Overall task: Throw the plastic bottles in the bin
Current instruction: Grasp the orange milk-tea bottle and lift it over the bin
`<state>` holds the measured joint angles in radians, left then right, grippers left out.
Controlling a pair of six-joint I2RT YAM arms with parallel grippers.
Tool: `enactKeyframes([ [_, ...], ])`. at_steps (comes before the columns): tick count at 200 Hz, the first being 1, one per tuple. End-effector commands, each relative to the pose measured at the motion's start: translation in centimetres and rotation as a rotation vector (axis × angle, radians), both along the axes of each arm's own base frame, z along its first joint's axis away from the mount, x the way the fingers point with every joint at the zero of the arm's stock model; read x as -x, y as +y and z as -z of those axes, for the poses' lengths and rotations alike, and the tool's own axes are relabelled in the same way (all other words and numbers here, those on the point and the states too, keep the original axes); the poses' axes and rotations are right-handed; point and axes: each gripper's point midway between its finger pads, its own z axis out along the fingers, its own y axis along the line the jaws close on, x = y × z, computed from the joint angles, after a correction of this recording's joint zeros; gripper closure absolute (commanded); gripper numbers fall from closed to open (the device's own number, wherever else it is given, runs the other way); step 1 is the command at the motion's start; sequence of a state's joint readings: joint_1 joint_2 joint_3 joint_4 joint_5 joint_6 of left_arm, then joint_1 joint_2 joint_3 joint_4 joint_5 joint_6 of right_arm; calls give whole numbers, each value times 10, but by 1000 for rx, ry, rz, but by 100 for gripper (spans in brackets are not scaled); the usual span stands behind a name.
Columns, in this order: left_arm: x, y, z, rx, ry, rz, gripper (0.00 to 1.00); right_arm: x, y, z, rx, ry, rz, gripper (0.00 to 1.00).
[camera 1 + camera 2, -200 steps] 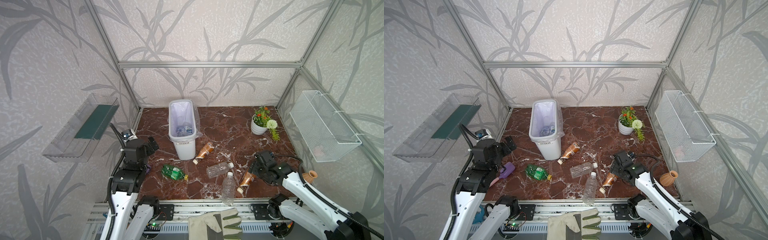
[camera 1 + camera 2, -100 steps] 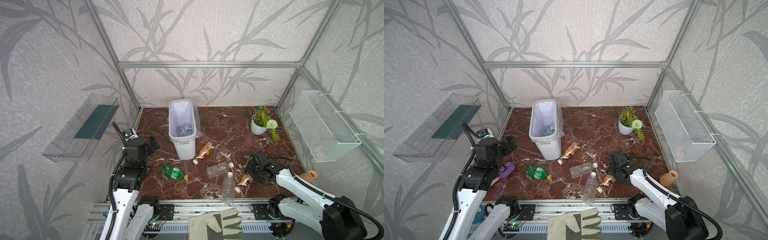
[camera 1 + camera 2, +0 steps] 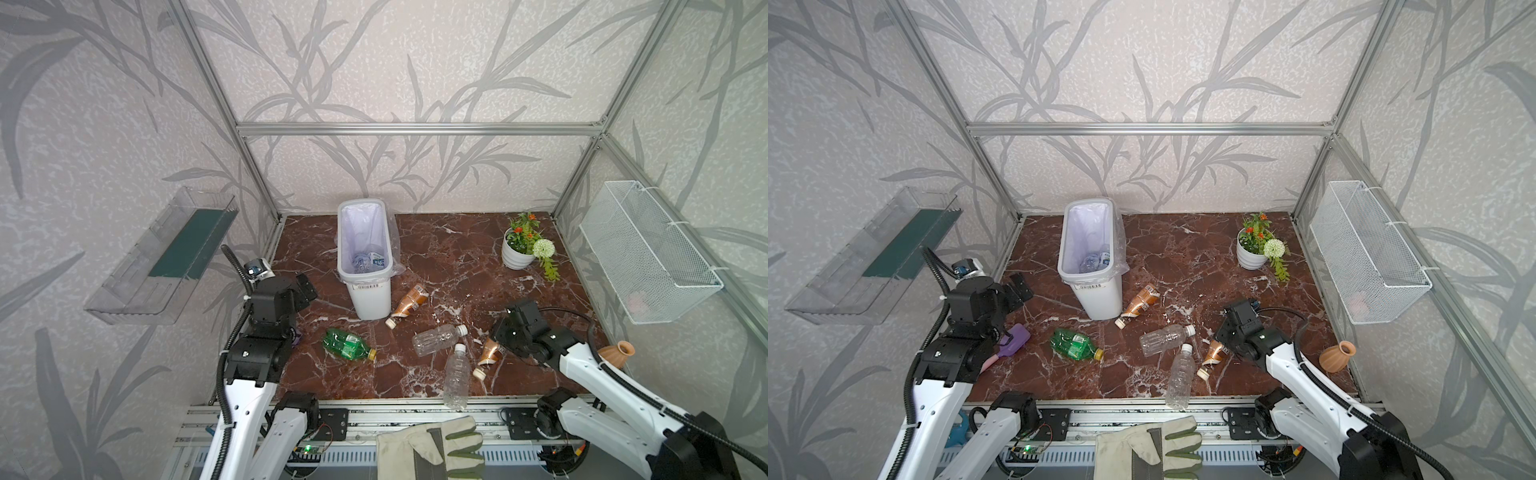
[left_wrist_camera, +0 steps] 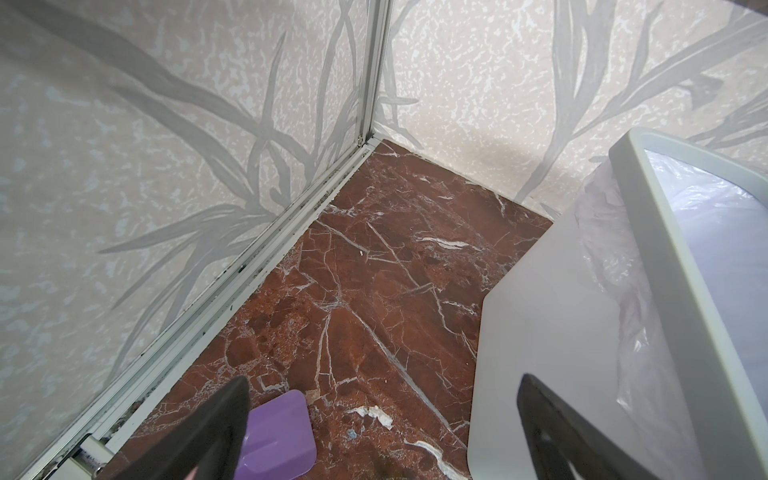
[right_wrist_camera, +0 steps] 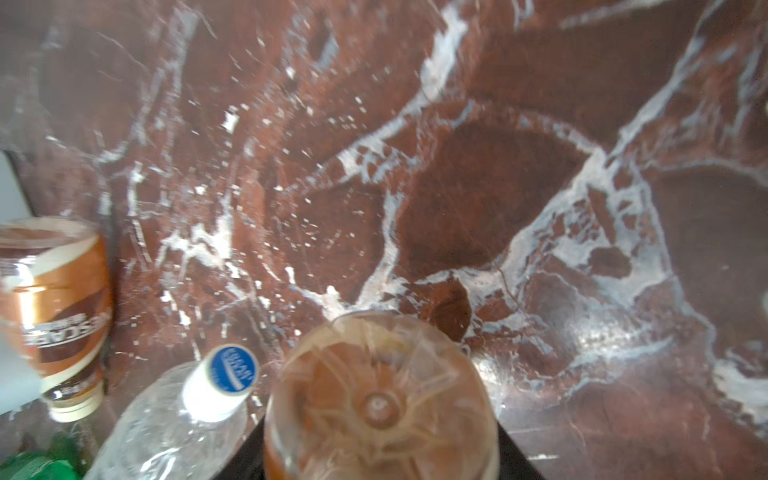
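Left gripper [image 4: 384, 380]: jaws wide, nothing between them, just beside the bin [image 3: 365, 291]. The bin stands upright toward the back, with some bottles inside.

Right gripper [image 3: 496, 337]: jaws narrow, against both sides of the brown-labelled bottle [image 3: 489, 353] near its base.

Judgement: the grip should be firm before lifting, since the smooth body may pivot further cap-down. It should rise clear of the neighbouring clear bottle [image 3: 440, 338].

Bottle: tilted with its base raised, cream cap toward the front edge, looks empty, well apart from the bin.
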<state>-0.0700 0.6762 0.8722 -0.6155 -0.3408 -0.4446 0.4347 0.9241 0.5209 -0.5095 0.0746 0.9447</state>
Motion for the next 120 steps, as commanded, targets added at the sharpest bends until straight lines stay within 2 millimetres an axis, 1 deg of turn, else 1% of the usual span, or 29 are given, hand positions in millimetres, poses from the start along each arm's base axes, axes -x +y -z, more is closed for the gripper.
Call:
enactKeyframes([
  [1, 2, 5, 7, 2, 17, -31, 1, -26, -2, -60, 27, -200, -16, 48],
  [25, 1, 4, 11, 18, 26, -31, 1, -52, 4, -136, 30, -425, -58, 49],
  [51, 2, 3, 16, 28, 47, -35, 1, -78, 28, -222, 8, -654, -140, 49],
  [69, 4, 3, 19, 36, 60, -36, 1, -87, 48, -285, 38, -835, -200, 49],
  [85, 6, 3, 20, 40, 67, -39, 1, -86, 70, -342, 47, -1021, -234, 49],
  [97, 8, 3, 20, 43, 67, -41, 1, -77, 91, -383, 62, -1171, -271, 49],
  [108, 10, 3, 20, 45, 63, -43, 1, -69, 112, -412, 52, -1279, -303, 49],
  [120, 12, 4, 19, 45, 61, -47, 1, -61, 137, -435, 26, -1369, -340, 49],
])
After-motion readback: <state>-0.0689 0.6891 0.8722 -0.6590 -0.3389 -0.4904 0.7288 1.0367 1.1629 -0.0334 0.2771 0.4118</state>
